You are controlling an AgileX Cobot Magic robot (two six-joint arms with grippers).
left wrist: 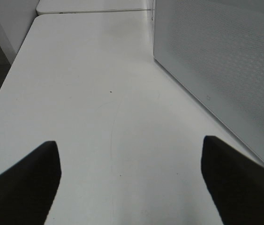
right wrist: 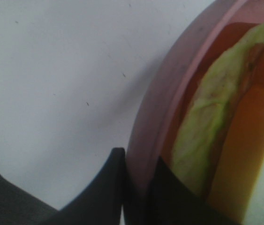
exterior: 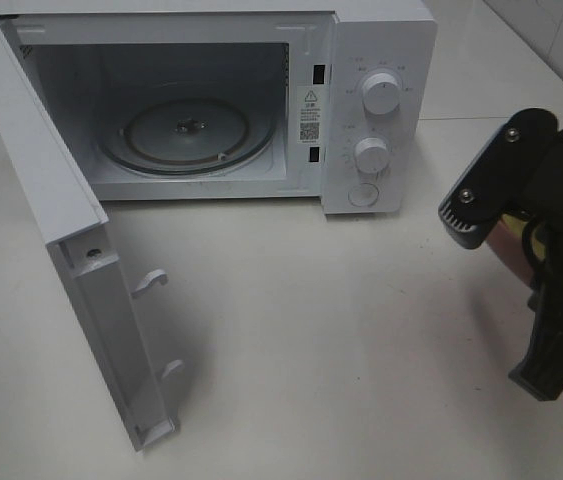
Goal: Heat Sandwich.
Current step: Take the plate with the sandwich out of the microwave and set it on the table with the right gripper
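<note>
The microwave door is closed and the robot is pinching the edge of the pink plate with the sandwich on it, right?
Not quite. The microwave door is swung wide open, and you can see the glass turntable inside in the exterior high view. The rest is right: the right gripper pinches the rim of the pink plate carrying the sandwich.

Smooth matt white surface [exterior: 341,340], glossy white plastic-looking microwave oven [exterior: 381,40] with clear glass turntable [exterior: 186,135], matt black plastic gripper [right wrist: 136,187], smooth pink round plate [right wrist: 169,108], perhaps plastic, blurred close up
</note>
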